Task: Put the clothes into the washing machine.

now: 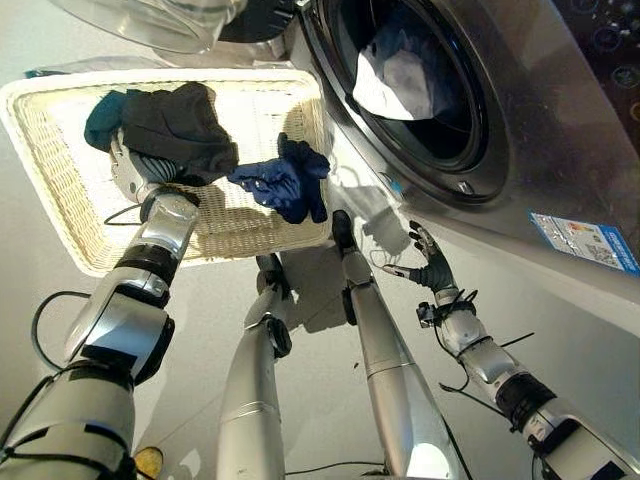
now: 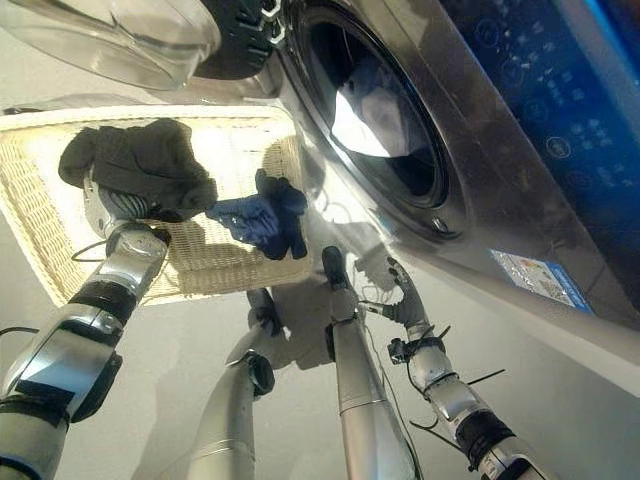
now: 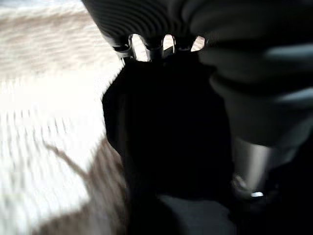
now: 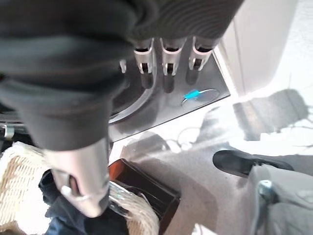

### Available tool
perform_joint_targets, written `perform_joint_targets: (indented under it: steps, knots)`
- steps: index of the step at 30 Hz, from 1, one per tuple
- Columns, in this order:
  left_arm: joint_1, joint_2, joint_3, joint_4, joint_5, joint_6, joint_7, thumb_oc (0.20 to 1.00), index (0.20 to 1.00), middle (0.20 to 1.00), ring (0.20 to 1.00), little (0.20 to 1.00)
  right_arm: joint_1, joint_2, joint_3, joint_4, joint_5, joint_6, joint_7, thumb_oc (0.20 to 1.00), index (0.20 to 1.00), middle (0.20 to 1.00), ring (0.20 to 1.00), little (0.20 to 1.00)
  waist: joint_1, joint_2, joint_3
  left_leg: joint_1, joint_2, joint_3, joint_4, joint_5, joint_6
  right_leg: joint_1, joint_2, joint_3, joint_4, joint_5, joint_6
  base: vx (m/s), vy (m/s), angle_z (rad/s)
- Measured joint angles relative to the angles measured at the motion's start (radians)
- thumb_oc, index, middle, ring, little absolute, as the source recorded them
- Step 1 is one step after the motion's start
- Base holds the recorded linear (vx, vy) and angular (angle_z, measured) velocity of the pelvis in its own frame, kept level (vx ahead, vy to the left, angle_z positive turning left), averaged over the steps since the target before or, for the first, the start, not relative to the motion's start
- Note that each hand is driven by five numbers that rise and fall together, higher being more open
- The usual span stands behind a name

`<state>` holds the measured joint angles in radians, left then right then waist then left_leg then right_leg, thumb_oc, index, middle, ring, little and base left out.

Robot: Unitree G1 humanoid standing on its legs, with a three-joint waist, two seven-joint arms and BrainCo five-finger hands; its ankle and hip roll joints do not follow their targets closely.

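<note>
A dark grey garment, soft and bunched with a teal fold at its far side, lies heaped in the wicker basket, and the left robot hand is buried under its edge; the wrist view shows black cloth draped over the fingers, so whether they are closed on it cannot be told. Just beside it a crumpled blue garment lies inside the basket by the rim on the side nearest the washing machine. The basket is a shallow rectangular tray of pale woven cane on the light floor. The machine's round porthole stands open, its clear door swung out above the basket, and a white and blue cloth lies inside the dark drum. The right robot hand hangs below the machine's glossy front, fingers loosely spread, holding nothing.
</note>
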<state>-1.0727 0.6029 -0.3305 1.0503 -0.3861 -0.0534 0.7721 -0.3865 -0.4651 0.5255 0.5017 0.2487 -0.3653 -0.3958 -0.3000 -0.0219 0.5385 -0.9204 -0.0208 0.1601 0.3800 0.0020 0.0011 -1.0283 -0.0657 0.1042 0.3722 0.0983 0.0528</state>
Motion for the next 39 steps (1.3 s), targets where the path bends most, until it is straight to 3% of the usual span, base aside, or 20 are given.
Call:
perform_joint_targets:
  steps: [3, 7, 8, 9, 10, 16, 22, 27, 29, 31, 35, 39]
  knots:
    - [0.0, -0.033, 0.031, -0.012, -0.072, -0.13, -0.002, 1.0, 1.0, 1.0, 1.0, 1.0, 0.0, 0.005, 0.0, 0.0, 0.0, 0.0, 0.001, 1.0, 1.0, 1.0, 1.0, 1.0, -0.007, -0.005, 0.0, -0.031, 0.0, -0.002, 0.02, -0.005, 0.005, -0.022, 0.0, 0.0, 0.003, 0.003, 0.005, 0.0, 0.0, 0.0]
    - [0.0, -0.049, 0.036, -0.044, -0.087, -0.167, -0.002, 1.0, 1.0, 1.0, 1.0, 1.0, 0.0, 0.026, 0.001, -0.001, 0.001, 0.0, 0.024, 1.0, 1.0, 1.0, 1.0, 1.0, -0.008, -0.023, -0.002, -0.042, -0.002, -0.001, 0.034, -0.011, 0.009, -0.025, -0.001, 0.004, 0.0, 0.007, 0.01, 0.0, 0.0, 0.0]
    - [-0.005, -0.049, 0.031, -0.048, -0.073, -0.162, -0.002, 0.501, 0.501, 0.501, 0.501, 0.501, 0.0, 0.031, 0.001, -0.006, 0.002, 0.0, 0.034, 1.0, 1.0, 1.0, 1.0, 1.0, -0.009, -0.031, -0.002, -0.045, -0.002, -0.001, 0.038, -0.012, 0.01, -0.025, -0.001, 0.005, -0.001, 0.008, 0.011, 0.0, 0.0, 0.0]
    - [-0.007, -0.048, 0.029, -0.047, -0.062, -0.154, -0.002, 0.282, 0.282, 0.282, 0.282, 0.282, 0.0, 0.032, 0.001, -0.009, 0.006, 0.0, 0.039, 1.0, 1.0, 1.0, 1.0, 1.0, -0.008, -0.034, -0.002, -0.046, -0.002, -0.002, 0.041, -0.013, 0.011, -0.025, -0.001, 0.005, -0.002, 0.008, 0.012, 0.0, 0.0, 0.0]
    - [-0.011, -0.041, 0.024, -0.047, -0.049, -0.138, -0.002, 0.2, 0.2, 0.2, 0.2, 0.2, -0.002, 0.032, 0.0, -0.014, 0.015, 0.0, 0.043, 1.0, 1.0, 1.0, 1.0, 1.0, -0.008, -0.036, -0.002, -0.051, -0.002, -0.003, 0.049, -0.015, 0.013, -0.025, -0.001, 0.005, -0.003, 0.011, 0.016, 0.0, 0.0, 0.0]
    - [-0.084, 0.033, -0.065, 0.038, -0.018, -0.046, -0.035, 0.2, 0.2, 0.2, 0.2, 0.2, -0.003, 0.032, -0.001, -0.026, 0.022, 0.0, 0.055, 1.0, 1.0, 1.0, 1.0, 1.0, -0.009, -0.044, -0.004, -0.048, -0.008, -0.005, 0.058, -0.018, 0.017, -0.009, -0.006, 0.009, -0.015, 0.02, 0.026, -0.01, -0.016, 0.01]
    - [-0.089, 0.05, -0.093, 0.064, -0.017, -0.019, -0.075, 0.2, 0.2, 0.2, 0.2, 0.2, -0.008, 0.035, -0.001, -0.072, 0.021, -0.006, 0.058, 1.0, 1.0, 1.0, 1.0, 1.0, 0.003, -0.065, -0.009, 0.0, -0.013, -0.023, 0.027, -0.011, 0.025, 0.04, -0.006, 0.007, -0.027, 0.021, 0.026, -0.06, -0.064, 0.02]
    - [-0.021, 0.023, -0.078, 0.041, -0.02, -0.026, -0.086, 0.2, 0.2, 0.2, 0.2, 0.2, -0.035, 0.065, 0.0, -0.112, 0.018, -0.015, 0.04, 1.0, 1.0, 1.0, 1.0, 1.0, 0.024, -0.067, -0.01, 0.066, -0.017, -0.074, -0.022, 0.014, 0.003, 0.098, 0.002, -0.007, -0.03, 0.006, 0.012, -0.1, -0.125, 0.11]
    - [0.048, 0.017, -0.07, -0.01, -0.02, -0.049, -0.085, 0.2, 0.2, 0.2, 0.2, 0.2, -0.052, 0.076, 0.004, -0.126, 0.016, -0.016, 0.035, 1.0, 1.0, 1.0, 1.0, 1.0, 0.049, -0.067, -0.01, 0.101, -0.016, -0.111, -0.053, 0.031, -0.021, 0.125, 0.013, -0.014, -0.031, -0.007, 0.0, -0.09, -0.102, 0.21]
    - [0.105, 0.007, -0.042, -0.016, -0.02, -0.053, -0.084, 0.2, 0.2, 0.2, 0.2, 0.2, -0.077, 0.076, -0.002, -0.14, 0.011, -0.019, 0.035, 1.0, 1.0, 1.0, 1.0, 1.0, 0.11, -0.065, -0.011, 0.126, -0.003, -0.141, -0.09, 0.055, -0.041, 0.144, 0.024, -0.043, -0.03, -0.015, -0.014, -0.14, -0.146, 0.26]
    - [0.218, 0.007, 0.016, -0.104, -0.024, -0.1, -0.091, 0.2, 0.2, 0.2, 0.2, 0.2, -0.126, 0.075, -0.003, -0.147, -0.004, -0.007, 0.041, 1.0, 1.0, 1.0, 1.0, 1.0, 0.168, -0.064, -0.01, 0.177, 0.017, -0.172, -0.158, 0.087, -0.07, 0.183, 0.036, -0.088, -0.051, -0.018, -0.044, -0.09, -0.103, 0.19]
    - [0.361, -0.008, 0.06, -0.314, -0.112, -0.226, -0.214, 0.2, 0.2, 0.2, 0.2, 0.2, -0.166, 0.078, -0.027, -0.148, -0.001, 0.042, 0.08, 1.0, 1.0, 1.0, 1.0, 1.0, 0.238, -0.052, -0.007, 0.227, 0.031, -0.203, -0.228, 0.123, -0.088, 0.226, 0.041, -0.122, -0.079, -0.015, -0.052, -0.07, -0.109, 0.15]
